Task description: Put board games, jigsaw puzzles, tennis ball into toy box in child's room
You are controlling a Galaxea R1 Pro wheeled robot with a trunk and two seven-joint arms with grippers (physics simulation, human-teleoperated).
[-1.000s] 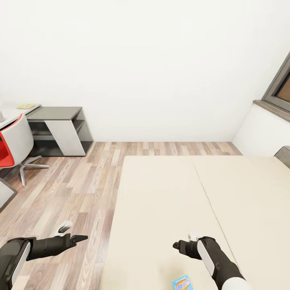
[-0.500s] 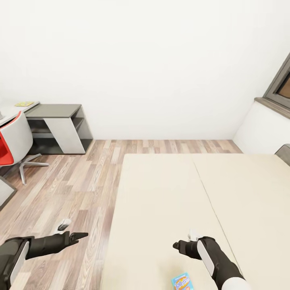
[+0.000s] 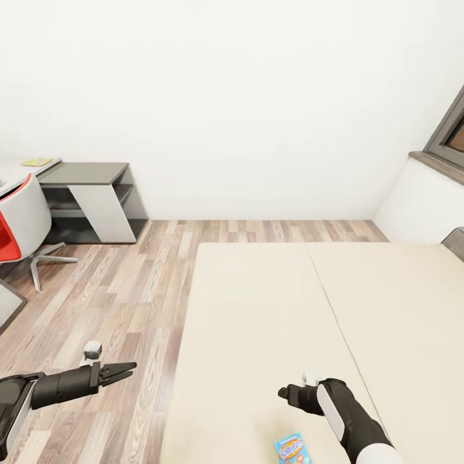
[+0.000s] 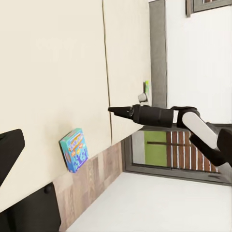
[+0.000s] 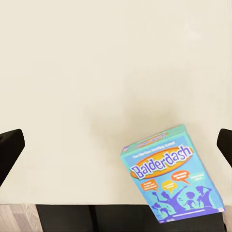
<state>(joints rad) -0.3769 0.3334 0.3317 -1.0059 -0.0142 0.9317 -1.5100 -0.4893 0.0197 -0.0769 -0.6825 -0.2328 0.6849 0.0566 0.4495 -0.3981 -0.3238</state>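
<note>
A blue board game lies flat on the beige bed near its front edge; it also appears in the wrist views. My right gripper hovers open over the mattress just beyond the box, its fingertips spread wide and empty. Over the wood floor left of the bed, my left gripper is open and empty. A corner of the table shows at far left with a flat yellow jigsaw puzzle on it. The toy box and tennis ball are out of view.
A low dark grey cabinet stands against the white wall beside the table. A red and white swivel chair sits in front of it. A dark-framed window is at the right. Wood floor runs between bed and chair.
My left wrist has rolled and its gripper has risen slightly in the view over the floor. The view has tilted a little. The right arm and the blue game stay put.
</note>
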